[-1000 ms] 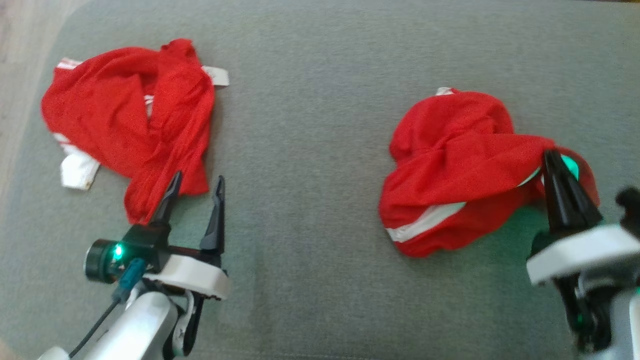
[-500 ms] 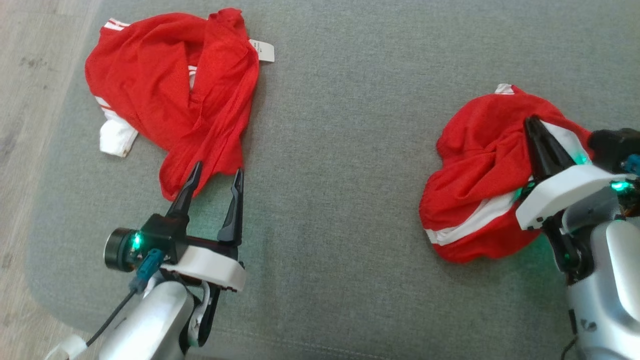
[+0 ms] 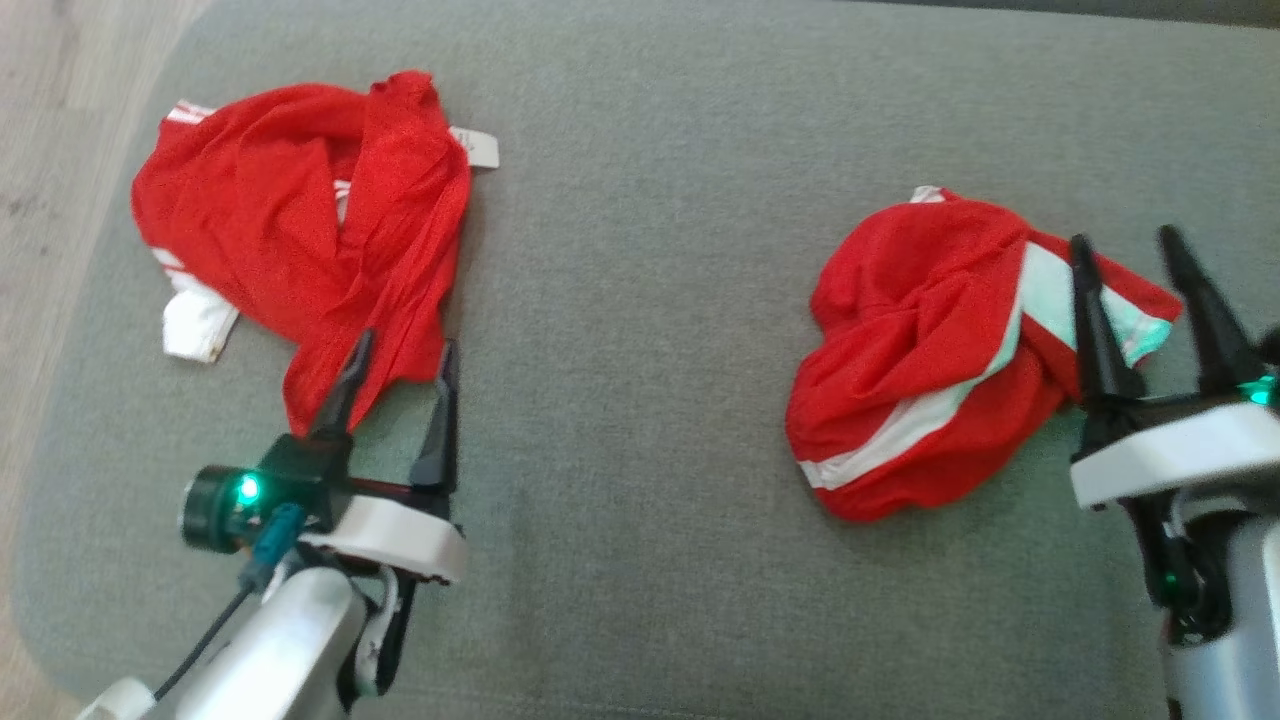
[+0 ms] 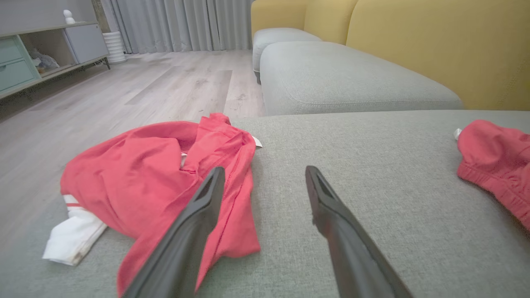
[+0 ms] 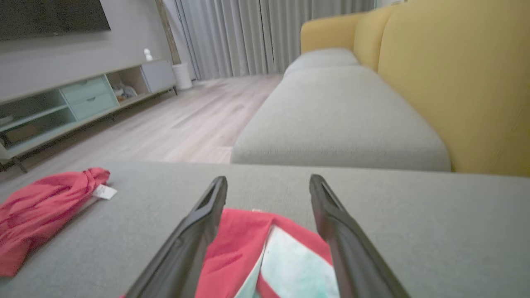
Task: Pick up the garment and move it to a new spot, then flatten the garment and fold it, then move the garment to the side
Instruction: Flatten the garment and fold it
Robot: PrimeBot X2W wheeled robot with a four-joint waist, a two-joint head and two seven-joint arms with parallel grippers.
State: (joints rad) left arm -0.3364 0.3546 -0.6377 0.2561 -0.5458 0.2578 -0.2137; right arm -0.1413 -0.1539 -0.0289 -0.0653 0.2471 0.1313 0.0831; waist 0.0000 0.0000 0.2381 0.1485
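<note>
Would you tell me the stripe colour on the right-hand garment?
White stripe on the red fabric garment; head view shows best.

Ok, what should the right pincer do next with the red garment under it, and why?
Probably dip and close on the white-striped edge, then pull it outward: the right pincer stands open over the garment, which lies bunched, not yet flat.

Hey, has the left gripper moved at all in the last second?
No. The camera shifted, but the left gripper sits open at the same lower corner of the left garment on the grey cushion.
</note>
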